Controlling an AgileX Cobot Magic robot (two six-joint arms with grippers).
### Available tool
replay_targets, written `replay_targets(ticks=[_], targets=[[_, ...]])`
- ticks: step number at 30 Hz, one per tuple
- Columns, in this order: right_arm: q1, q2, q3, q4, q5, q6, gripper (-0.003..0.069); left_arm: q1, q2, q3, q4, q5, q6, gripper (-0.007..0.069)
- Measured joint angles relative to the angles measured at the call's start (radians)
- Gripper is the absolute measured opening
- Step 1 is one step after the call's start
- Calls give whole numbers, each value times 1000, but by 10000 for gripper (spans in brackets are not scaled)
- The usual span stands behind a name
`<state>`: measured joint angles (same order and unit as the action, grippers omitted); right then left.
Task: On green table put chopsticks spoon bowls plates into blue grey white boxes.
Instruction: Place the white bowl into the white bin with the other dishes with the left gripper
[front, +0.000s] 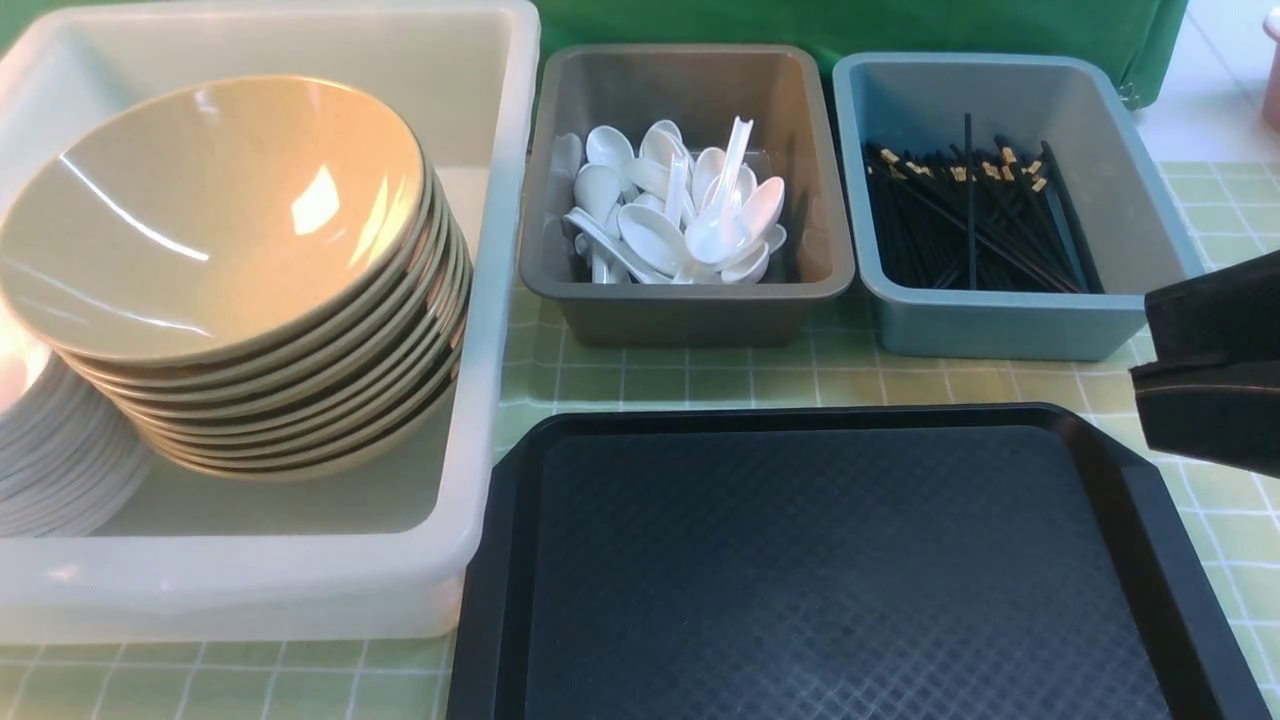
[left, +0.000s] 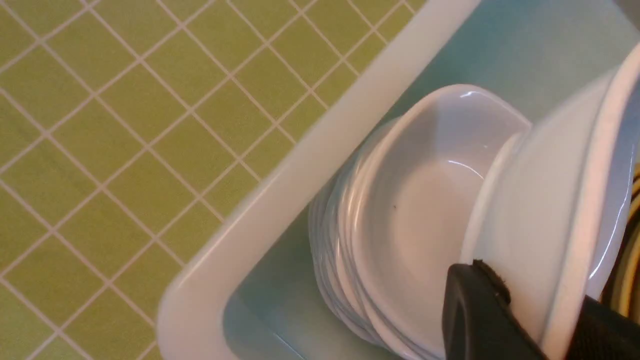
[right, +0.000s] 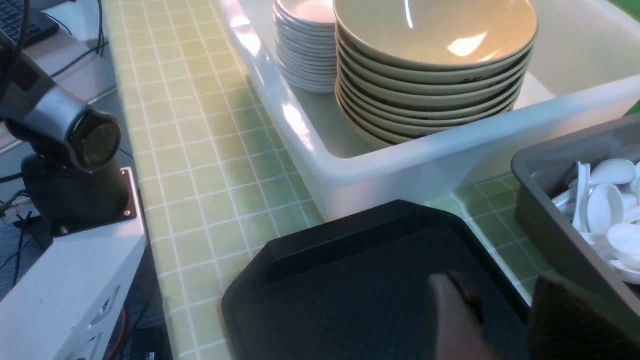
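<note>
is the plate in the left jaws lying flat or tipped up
Tipped up: the left wrist view shows the held plate steeply angled to the stacked plates in the white box.

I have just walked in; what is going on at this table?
The left gripper is shut on the rim of a small glossy white plate, tilted over the stack of white plates inside the large translucent white box. The wide tan bowls share that box; white spoons lie in the grey box, black chopsticks in the blue box. The right gripper hangs open by the black tray.
</note>
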<state>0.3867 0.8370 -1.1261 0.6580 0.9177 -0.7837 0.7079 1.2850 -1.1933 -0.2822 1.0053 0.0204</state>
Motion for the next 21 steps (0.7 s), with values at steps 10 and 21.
replay_targets(ticks=[10, 21], targets=[[0, 0, 0, 4, 0, -1, 236, 0, 164, 14, -74, 24, -120, 55], [0, 0, 0, 12, 0, -1, 236, 0, 174, 14, -94, 32, -141, 397]])
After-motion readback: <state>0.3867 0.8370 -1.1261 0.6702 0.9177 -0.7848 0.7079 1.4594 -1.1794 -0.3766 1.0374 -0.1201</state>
